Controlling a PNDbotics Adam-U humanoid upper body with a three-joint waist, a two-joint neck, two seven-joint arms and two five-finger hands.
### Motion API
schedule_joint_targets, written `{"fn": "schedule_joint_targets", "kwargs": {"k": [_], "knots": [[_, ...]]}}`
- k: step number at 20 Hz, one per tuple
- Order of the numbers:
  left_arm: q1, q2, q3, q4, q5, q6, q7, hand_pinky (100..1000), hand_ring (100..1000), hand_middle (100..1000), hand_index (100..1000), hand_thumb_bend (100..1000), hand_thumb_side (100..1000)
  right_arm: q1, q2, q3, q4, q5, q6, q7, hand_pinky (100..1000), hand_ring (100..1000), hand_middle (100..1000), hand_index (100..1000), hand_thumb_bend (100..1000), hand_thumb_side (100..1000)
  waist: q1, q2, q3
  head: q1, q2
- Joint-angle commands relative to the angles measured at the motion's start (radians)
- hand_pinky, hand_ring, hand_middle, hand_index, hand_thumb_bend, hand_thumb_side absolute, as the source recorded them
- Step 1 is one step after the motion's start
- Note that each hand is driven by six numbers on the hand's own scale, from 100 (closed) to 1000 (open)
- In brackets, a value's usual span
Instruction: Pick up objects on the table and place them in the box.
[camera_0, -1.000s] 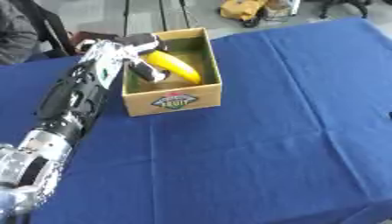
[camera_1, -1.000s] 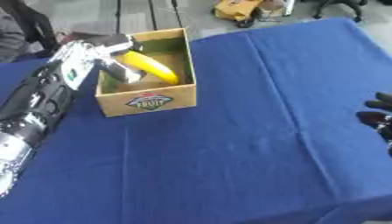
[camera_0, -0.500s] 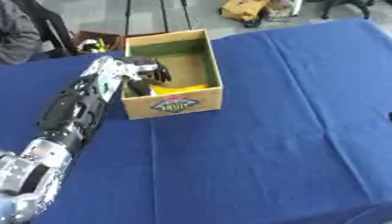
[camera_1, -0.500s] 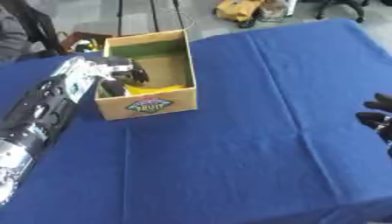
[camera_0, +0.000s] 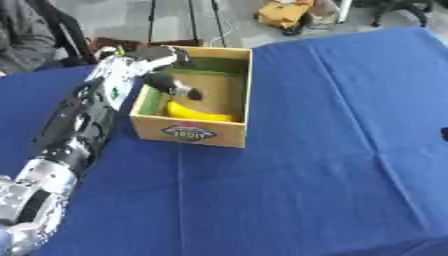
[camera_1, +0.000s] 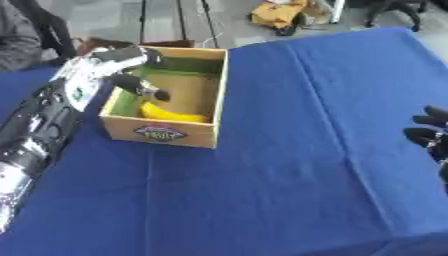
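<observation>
A cardboard fruit box (camera_0: 188, 134) with a green lining stands on the blue table, left of centre. A yellow banana (camera_0: 199, 113) lies inside it against the front wall. My left hand (camera_0: 144, 65) hangs over the box's left rim with its fingers (camera_0: 179, 91) spread and reaching into the box just above the banana, holding nothing. My right hand (camera_1: 430, 136) hovers above the table at the right edge of my view, fingers relaxed, far from the box.
Blue cloth (camera_0: 315, 165) covers the table, whose far edge runs just behind the box. A seated person (camera_0: 22, 35) shows at the far left. Beyond the table are stand legs (camera_0: 188, 20) and a yellow bundle (camera_0: 284, 12) on the floor.
One second ago my left hand held the banana inside the box. It let go; the banana now lies on the box's floor and the fingers are spread.
</observation>
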Motion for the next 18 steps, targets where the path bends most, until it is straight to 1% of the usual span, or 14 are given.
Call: {"fn": "schedule_joint_targets", "kwargs": {"k": [1,2,3,4,5,6,8,9,11,12,13,14,15,18], "knots": [[0.006,0.068,0.015,-0.119,0.137,0.019,0.160,848,822,778,775,901,866,-0.005,-0.018,-0.014,-0.012,-0.002,-0.004,-0.005,814,675,679,787,100,999,-0.009,-0.022,0.012,-0.011,0.003],[0.024,0.085,0.009,-0.159,0.197,0.030,0.192,836,810,762,762,812,877,-0.003,-0.019,-0.016,-0.012,-0.002,-0.004,-0.007,814,675,680,787,100,999,-0.010,-0.023,0.019,-0.015,0.004],[0.051,0.105,0.003,-0.208,0.266,0.042,0.218,831,807,758,757,781,880,0.000,-0.019,-0.019,-0.012,-0.002,-0.005,-0.010,814,675,680,787,100,999,-0.011,-0.024,0.028,-0.021,0.004],[0.084,0.123,-0.001,-0.261,0.341,0.057,0.236,820,805,755,749,735,886,0.003,-0.021,-0.022,-0.012,-0.002,-0.006,-0.012,813,675,679,787,100,975,-0.013,-0.025,0.038,-0.025,0.005],[0.128,0.138,-0.003,-0.317,0.428,0.075,0.249,817,803,752,742,703,893,0.005,-0.022,-0.025,-0.012,-0.002,-0.007,-0.015,813,675,679,787,100,998,-0.014,-0.026,0.051,-0.029,0.008],[0.172,0.148,-0.004,-0.370,0.515,0.096,0.255,807,799,746,727,670,900,0.007,-0.023,-0.027,-0.012,-0.002,-0.008,-0.017,813,674,679,787,100,997,-0.016,-0.028,0.061,-0.031,0.010],[0.272,0.155,0.001,-0.478,0.700,0.144,0.258,799,798,744,718,634,907,0.011,-0.024,-0.029,-0.012,-0.003,-0.010,-0.020,813,674,680,786,100,997,-0.017,-0.032,0.080,-0.035,0.016],[0.341,0.152,0.011,-0.541,0.784,0.162,0.262,795,798,742,714,624,913,0.012,-0.023,-0.030,-0.013,-0.004,-0.010,-0.020,813,674,680,786,100,996,-0.018,-0.035,0.095,-0.039,0.019],[0.462,0.133,0.034,-0.653,0.918,0.200,0.270,790,799,740,707,605,933,0.014,-0.024,-0.032,-0.014,-0.004,-0.011,-0.022,813,674,680,786,100,996,-0.020,-0.037,0.117,-0.044,0.029],[0.512,0.116,0.048,-0.694,0.962,0.219,0.274,788,802,744,707,581,958,0.016,-0.025,-0.033,-0.014,-0.005,-0.011,-0.023,813,674,680,786,100,996,-0.021,-0.038,0.127,-0.046,0.034],[0.554,0.099,0.059,-0.727,0.993,0.237,0.275,788,802,744,707,581,958,0.018,-0.025,-0.034,-0.014,-0.005,-0.012,-0.024,813,674,680,786,100,996,-0.022,-0.039,0.136,-0.048,0.037],[0.578,0.090,0.066,-0.752,1.013,0.253,0.273,788,802,744,707,581,958,0.020,-0.025,-0.034,-0.013,-0.005,-0.012,-0.024,813,674,680,786,100,996,-0.023,-0.039,0.141,-0.049,0.039],[0.607,0.074,0.075,-0.768,1.030,0.266,0.274,785,801,745,706,561,986,0.020,-0.025,-0.034,-0.013,-0.005,-0.012,-0.025,813,674,680,786,100,996,-0.024,-0.040,0.148,-0.047,0.042],[0.675,0.032,0.096,-0.798,1.065,0.292,0.275,776,787,739,702,562,992,0.024,-0.022,-0.035,-0.013,-0.006,-0.012,-0.025,814,674,680,786,100,996,-0.026,-0.044,0.164,-0.045,0.050]]}}
